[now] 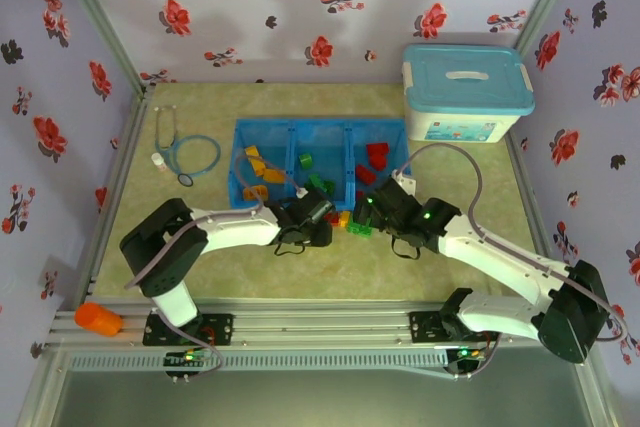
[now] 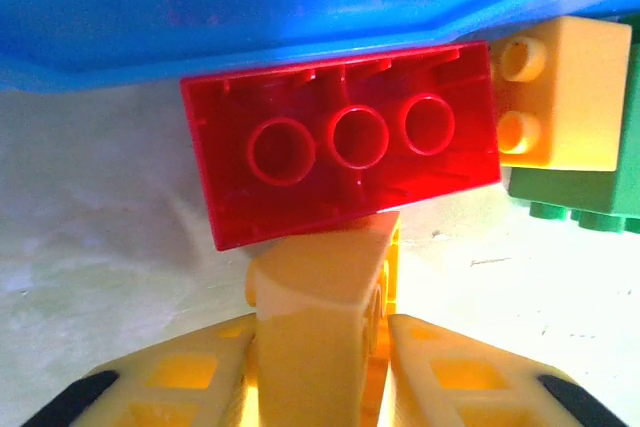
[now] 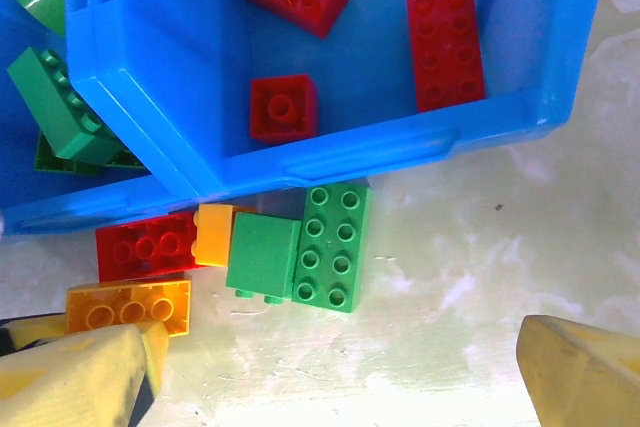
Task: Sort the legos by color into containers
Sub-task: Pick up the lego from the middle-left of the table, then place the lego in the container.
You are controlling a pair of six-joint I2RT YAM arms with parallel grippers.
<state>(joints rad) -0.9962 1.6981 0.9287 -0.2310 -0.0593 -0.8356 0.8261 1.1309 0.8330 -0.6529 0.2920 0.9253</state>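
The blue tray point(image 1: 291, 128) of three containers lies mid-table: orange-yellow legos point(image 1: 262, 173) left, green legos point(image 1: 312, 172) middle, red legos point(image 3: 447, 42) right. Loose legos lie against its near wall point(image 2: 300, 7). My left gripper point(image 2: 320, 347) is shut on an orange-yellow lego point(image 2: 320, 297) that touches an upturned red lego point(image 2: 340, 157). Beside them are a yellow lego point(image 2: 560, 92) and a green one point(image 2: 575, 192). My right gripper point(image 3: 330, 387) hangs open over the table, just short of a flat green lego point(image 3: 335, 245) and a green block point(image 3: 263, 254).
A white storage box with a light-blue lid point(image 1: 465, 92) stands at the back right. A stethoscope point(image 1: 190, 155) and a small white bottle point(image 1: 158, 160) lie left of the tray. An orange object point(image 1: 98, 319) rests on the front rail at the left.
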